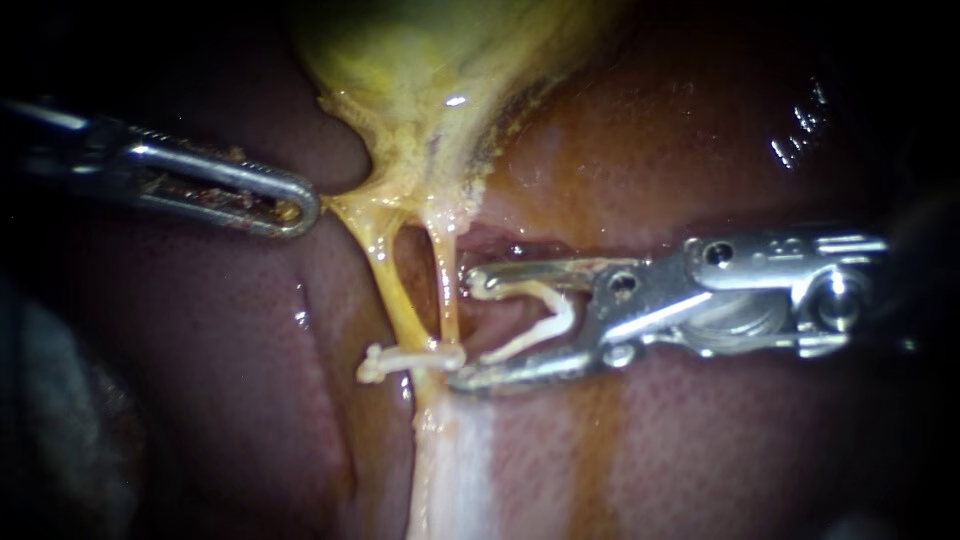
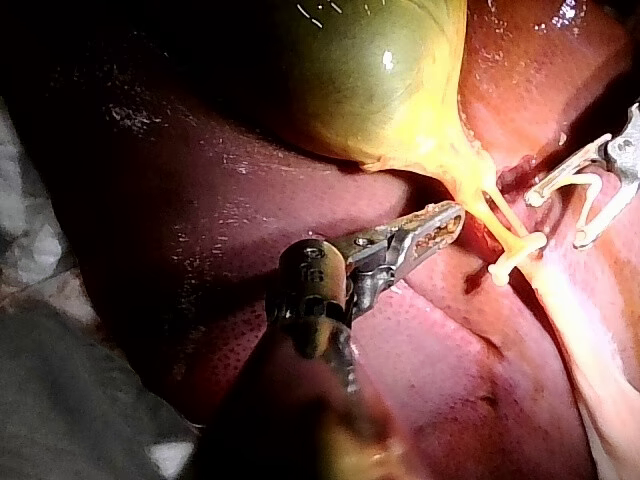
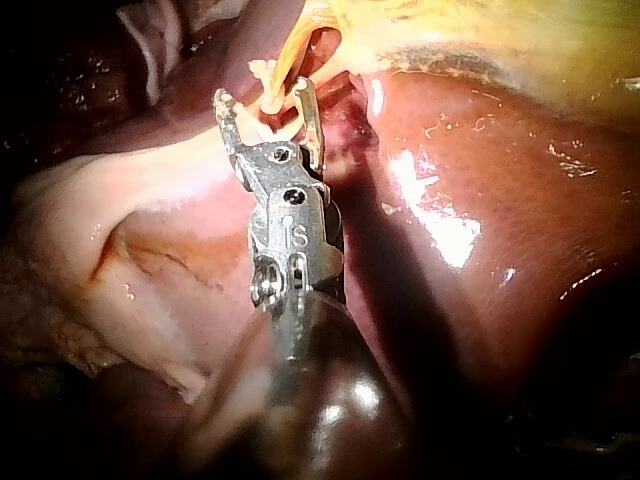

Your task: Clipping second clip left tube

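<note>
Right end effector holds open clip; left tube just ahead. Left end effector grips gallbladder.

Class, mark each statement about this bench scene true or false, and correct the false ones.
1. A white clip is already shut across tube tissue below the gallbladder. True.
2. The left instrument carries a clip. False: it carries none; its tip lies against yellow tissue at the gallbladder's lower end.
3. The right instrument carries an open clip. True.
4. The open clip is squeezed shut around a tube. False: its two arms stand well apart.
5. The liver is out of sight. False: the liver fills the area around the tubes.
</note>
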Available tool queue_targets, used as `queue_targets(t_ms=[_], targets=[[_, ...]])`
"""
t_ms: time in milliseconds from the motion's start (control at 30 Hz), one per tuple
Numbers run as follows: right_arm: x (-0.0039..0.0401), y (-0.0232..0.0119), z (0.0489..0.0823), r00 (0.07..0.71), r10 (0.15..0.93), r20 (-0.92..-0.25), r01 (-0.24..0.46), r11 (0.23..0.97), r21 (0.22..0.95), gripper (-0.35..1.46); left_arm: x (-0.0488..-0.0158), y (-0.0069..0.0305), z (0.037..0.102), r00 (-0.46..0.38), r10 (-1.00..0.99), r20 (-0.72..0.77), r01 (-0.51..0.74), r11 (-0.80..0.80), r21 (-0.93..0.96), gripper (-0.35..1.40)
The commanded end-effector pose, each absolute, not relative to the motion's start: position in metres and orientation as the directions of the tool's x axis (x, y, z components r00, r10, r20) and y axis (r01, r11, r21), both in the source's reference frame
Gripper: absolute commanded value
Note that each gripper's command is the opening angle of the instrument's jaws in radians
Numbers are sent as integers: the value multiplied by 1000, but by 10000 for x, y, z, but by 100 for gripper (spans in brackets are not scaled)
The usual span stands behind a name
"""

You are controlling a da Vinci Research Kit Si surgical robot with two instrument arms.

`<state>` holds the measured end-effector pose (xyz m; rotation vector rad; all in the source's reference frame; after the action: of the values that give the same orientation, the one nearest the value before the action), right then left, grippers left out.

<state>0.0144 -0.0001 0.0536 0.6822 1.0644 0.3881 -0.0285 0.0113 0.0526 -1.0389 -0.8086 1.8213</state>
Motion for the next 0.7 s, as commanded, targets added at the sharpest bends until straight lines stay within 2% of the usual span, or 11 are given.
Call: queue_targets(t_ms=[33,367,700], targets=[[146,-2,538,445,604,-661,29,728,685,50,-285,114,526,-279,903,-328,-362,-415,-835,-35],[165,-5,556,420,655,-628,38,679,733,50,-286,114,526,-278,903,-328,-362,-415,-834,-35],[164,-15,598,432,684,-588,33,639,769,50,-286,114,527,-278,903,-329,-362,-416,-834,-35]])
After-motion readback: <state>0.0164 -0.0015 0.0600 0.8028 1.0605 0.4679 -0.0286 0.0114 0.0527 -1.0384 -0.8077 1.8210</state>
